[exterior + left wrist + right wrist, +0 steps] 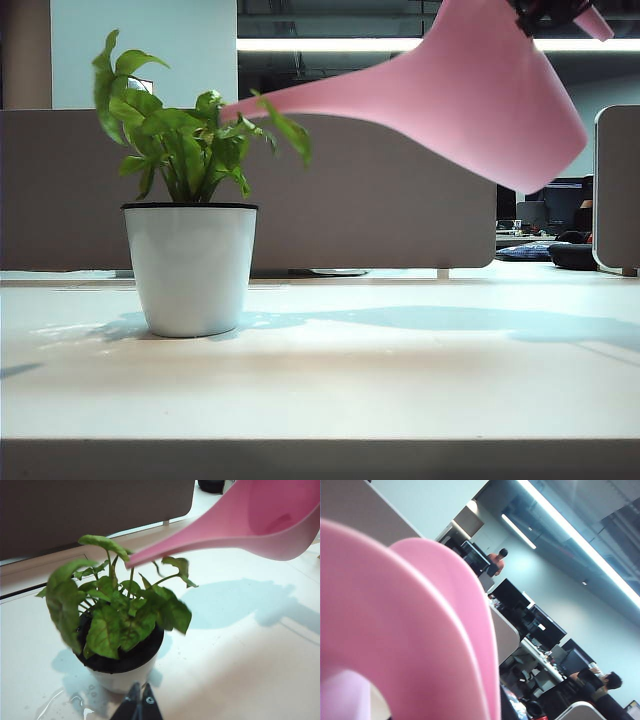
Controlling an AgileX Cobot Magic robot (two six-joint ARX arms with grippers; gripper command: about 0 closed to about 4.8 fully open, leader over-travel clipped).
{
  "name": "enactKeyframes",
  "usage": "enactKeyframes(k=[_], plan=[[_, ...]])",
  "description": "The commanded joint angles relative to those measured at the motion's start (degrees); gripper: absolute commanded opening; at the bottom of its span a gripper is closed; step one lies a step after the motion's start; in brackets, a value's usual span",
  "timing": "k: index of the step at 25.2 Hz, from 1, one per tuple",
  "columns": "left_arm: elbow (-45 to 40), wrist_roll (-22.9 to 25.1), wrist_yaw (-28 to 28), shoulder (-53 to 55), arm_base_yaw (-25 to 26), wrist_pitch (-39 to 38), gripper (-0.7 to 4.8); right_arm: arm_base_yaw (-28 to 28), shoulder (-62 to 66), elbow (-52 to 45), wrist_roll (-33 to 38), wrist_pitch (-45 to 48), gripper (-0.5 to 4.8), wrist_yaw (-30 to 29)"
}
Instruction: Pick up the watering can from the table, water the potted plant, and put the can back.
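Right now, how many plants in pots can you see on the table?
1. The plant stands in a white pot on the table's left side, under the tip of the tilted pink can. No others show.

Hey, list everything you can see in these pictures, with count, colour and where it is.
watering can: one, pink, lifted off the table and tipped, spout tip over the leaves
potted plant: one, green leaves in a white pot with black rim, on the table at the left
table: one, off-white, under everything, wet patch by the pot
partition: two, grey-brown, behind the table
right gripper: one, dark, at the top of the can, closed on the watering can's handle
left gripper: one, black, jaws together, held up above the table
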Motion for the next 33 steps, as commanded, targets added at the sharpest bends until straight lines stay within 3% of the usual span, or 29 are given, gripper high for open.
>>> enactKeyframes(k=[1, 7, 33], plan=[[0.33, 0.22, 0.09, -0.13, 0.02, 0.26, -0.05, 0.20, -0.96, 2.10, 0.48, 2.38, 0.62, -1.09], [0.33, 0.22, 0.11, -0.13, 0.02, 0.26, -0.05, 3.04, -1.11, 4.31, -5.51, -3.67, 0.62, -2.40], [0.33, 0.22, 0.46, -0.15, 0.02, 0.26, -0.05, 3.74, -2.47, 5.64, -15.69, -3.19, 0.62, -1.14]])
